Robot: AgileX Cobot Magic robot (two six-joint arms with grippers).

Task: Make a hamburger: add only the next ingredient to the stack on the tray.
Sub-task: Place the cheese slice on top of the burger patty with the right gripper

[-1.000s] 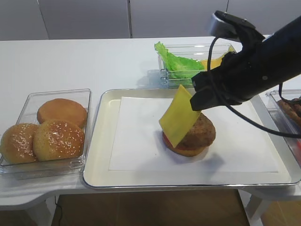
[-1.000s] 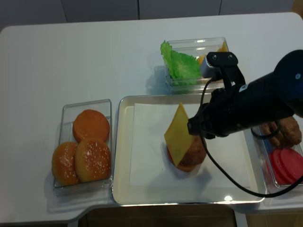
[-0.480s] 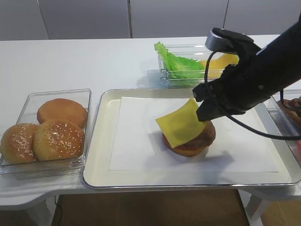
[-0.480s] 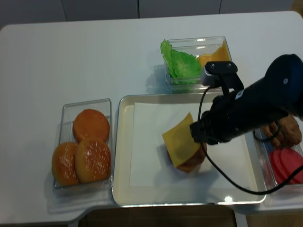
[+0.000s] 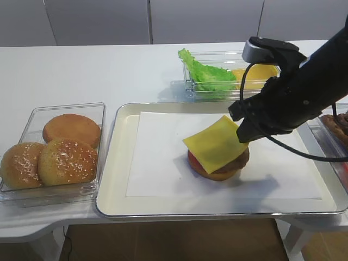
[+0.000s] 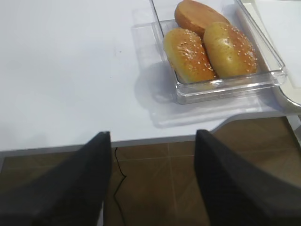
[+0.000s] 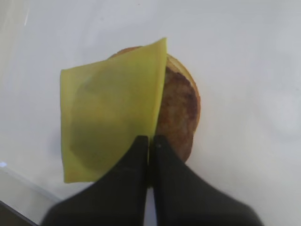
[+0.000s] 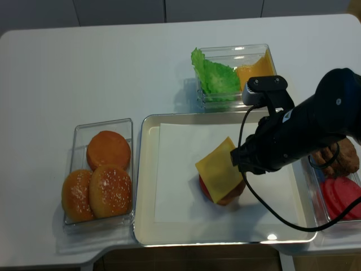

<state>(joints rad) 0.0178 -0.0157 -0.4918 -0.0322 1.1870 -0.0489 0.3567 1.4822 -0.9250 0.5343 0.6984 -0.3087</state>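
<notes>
The square yellow cheese slice [image 5: 215, 142] lies almost flat over the stack [image 5: 220, 171], a tan bun bottom, a red slice and a brown patty [image 7: 180, 109], on the paper-lined tray [image 5: 116, 163]. My right gripper [image 5: 242, 132] is shut on the slice's right corner, just above the patty. In the right wrist view the cheese slice [image 7: 110, 108] covers the left of the stack and the patty's right side shows bare. My left gripper [image 6: 151, 134] stands open and empty beyond the table's front edge, above the floor, and is out of both overhead views.
A clear container of buns [image 5: 54, 152] sits left of the tray. Behind the tray a container holds a lettuce leaf [image 5: 206, 73] and more cheese [image 8: 254, 69]. At the right edge containers hold patties [image 8: 341, 158] and red slices [image 8: 341, 195].
The cheese hung nearly upright from my right gripper and now lies down over the patty. The gripper moved lower and slightly right, still pinching the corner.
</notes>
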